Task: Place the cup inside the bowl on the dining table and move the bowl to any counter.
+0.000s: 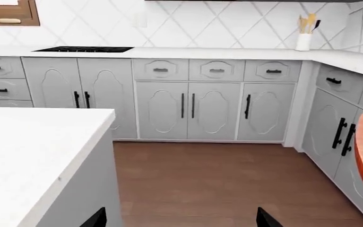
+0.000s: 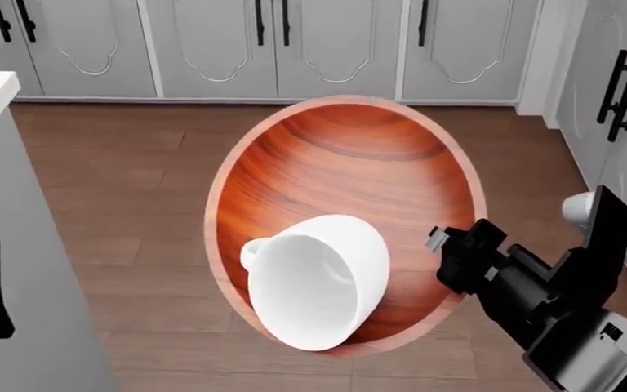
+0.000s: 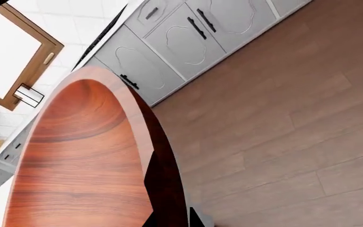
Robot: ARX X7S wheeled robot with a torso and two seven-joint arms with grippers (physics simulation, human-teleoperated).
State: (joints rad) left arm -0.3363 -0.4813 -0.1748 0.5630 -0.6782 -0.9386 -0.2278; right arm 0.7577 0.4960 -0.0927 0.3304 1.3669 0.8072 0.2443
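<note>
Above the brown wood-plank floor [image 2: 107, 196], the wide, shallow reddish-brown wooden bowl [image 2: 346, 163] is held in the air, carried by the right gripper [image 2: 444, 245], whose black fingers are clamped on its rim at the robot's right. Inside the bowl, the glossy white ceramic cup [image 2: 319, 282] lies tipped on its side, its loop handle toward the robot's left. The left gripper [image 1: 178, 220] shows only two black fingertips [image 1: 95, 218] spread apart with nothing between them, beside the plain white dining table [image 1: 24, 151]. The off-white counter [image 1: 232, 53] runs along the grey cabinets [image 1: 188, 109], well apart from the bowl.
</note>
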